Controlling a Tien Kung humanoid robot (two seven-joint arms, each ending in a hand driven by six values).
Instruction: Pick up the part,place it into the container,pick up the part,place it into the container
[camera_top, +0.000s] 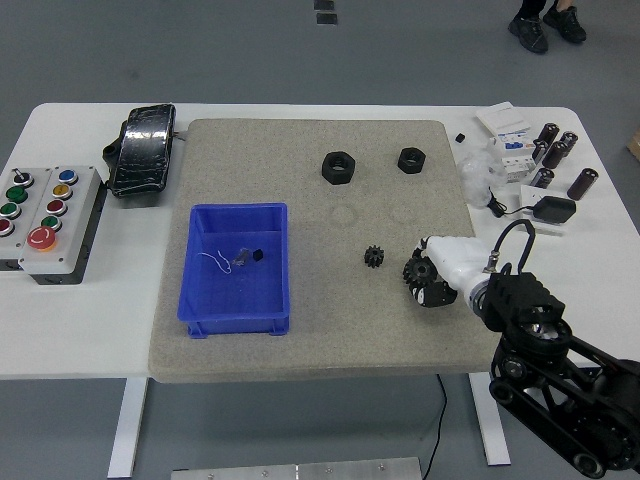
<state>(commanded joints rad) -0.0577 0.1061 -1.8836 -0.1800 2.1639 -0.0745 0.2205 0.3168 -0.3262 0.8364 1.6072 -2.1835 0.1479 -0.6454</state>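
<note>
Right robot hand (432, 272) rests on the grey felt mat (310, 330) with fingers curled, holding a black gear, just beside a small black gear (375, 258). Two black hex nuts (339, 167) sit far from the blue plastic bin (237, 320).

Open mat (320, 320) between bin (238, 268) and gear (375, 257), nothing in that lane; right hand (432, 275) sits just at 3 o'clock of the gear. Two nuts (339, 167) (411, 159) at 12 o'clock of the gear, well apart from it, clear mat between. Clutter (530, 165) crowds the table at 1 o'clock of the hand; button box (50, 222) and black pack (143, 150) block 9–10 o'clock of the bin.
</note>
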